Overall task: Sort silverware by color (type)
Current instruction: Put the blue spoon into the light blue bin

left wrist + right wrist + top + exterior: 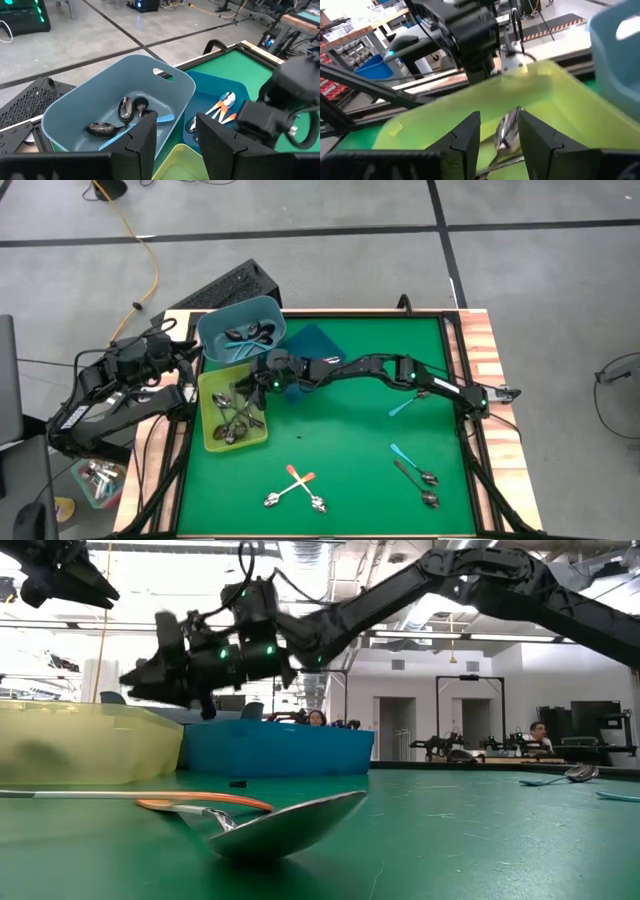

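Silverware in several groups. On the green mat (340, 440): two orange-handled spoons (297, 486) crossed in an X near the front edge, bowls toward that edge, handles running away from it; a teal-handled spoon and a brown-handled spoon side by side toward the right, long axes diagonal, bowls at the front-right end; another teal-handled spoon (405, 406) alone beneath the right arm, lying on a slant. Inside the yellow-green bin (213, 438), a tangle of plain metal spoons (238, 416), pointing every way. Inside the light-blue bin (65, 112), dark shiny spoons with teal handles (121, 116). Inside the dark teal bin (239, 91), orange-handled spoons (223, 106), bowls pointing different ways.

Right gripper (499, 134) poised over the yellow-green bin, fingers slightly parted, nothing between them, a metal spoon just beyond in the bin. Left gripper (175, 131) beside the light-blue bin at the table's left rear corner, fingers apart, empty.

Mat felt-like, framed in pale wood. Bins smooth, rounded-cornered plastic. Floor grey concrete with dark lines, an orange cable (140, 240) across it. From table height, a bright workshop beyond, with seated people far off.
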`<act>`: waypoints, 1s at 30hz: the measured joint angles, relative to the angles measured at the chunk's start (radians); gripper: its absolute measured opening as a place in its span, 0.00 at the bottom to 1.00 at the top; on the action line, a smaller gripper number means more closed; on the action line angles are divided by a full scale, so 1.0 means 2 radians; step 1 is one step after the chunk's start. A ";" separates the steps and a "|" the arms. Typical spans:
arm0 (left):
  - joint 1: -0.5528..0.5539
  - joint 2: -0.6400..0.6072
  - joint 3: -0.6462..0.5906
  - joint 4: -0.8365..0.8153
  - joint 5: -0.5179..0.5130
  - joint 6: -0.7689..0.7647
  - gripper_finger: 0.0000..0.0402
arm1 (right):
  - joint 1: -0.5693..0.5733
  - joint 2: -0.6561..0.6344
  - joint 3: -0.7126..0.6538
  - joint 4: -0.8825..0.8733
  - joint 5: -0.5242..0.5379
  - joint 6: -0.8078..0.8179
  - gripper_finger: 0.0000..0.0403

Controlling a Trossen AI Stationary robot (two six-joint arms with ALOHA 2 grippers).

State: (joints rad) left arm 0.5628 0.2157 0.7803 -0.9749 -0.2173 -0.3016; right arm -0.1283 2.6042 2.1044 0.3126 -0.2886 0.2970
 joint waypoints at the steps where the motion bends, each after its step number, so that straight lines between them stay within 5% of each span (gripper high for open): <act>1: 0.000 0.000 0.000 0.000 0.000 0.000 0.30 | -0.002 -0.007 0.000 -0.005 -0.001 -0.004 0.36; 9: 0.000 0.000 0.000 0.000 0.000 -0.005 0.30 | -0.010 -0.085 0.002 -0.139 -0.002 -0.068 0.36; 19: 0.000 0.000 0.000 -0.002 0.000 -0.005 0.30 | -0.015 -0.236 0.001 -0.567 0.061 -0.199 0.35; 24: 0.000 0.000 0.000 -0.002 0.000 -0.005 0.30 | -0.010 -0.278 0.001 -0.713 0.130 -0.199 0.35; 30: 0.000 0.000 0.000 -0.005 0.000 -0.005 0.30 | 0.013 -0.284 0.000 -0.872 0.132 -0.189 0.35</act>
State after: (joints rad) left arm 0.5625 0.2157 0.7803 -0.9849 -0.2169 -0.3110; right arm -0.1032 2.0354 2.1054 -1.4313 -0.0242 -0.0814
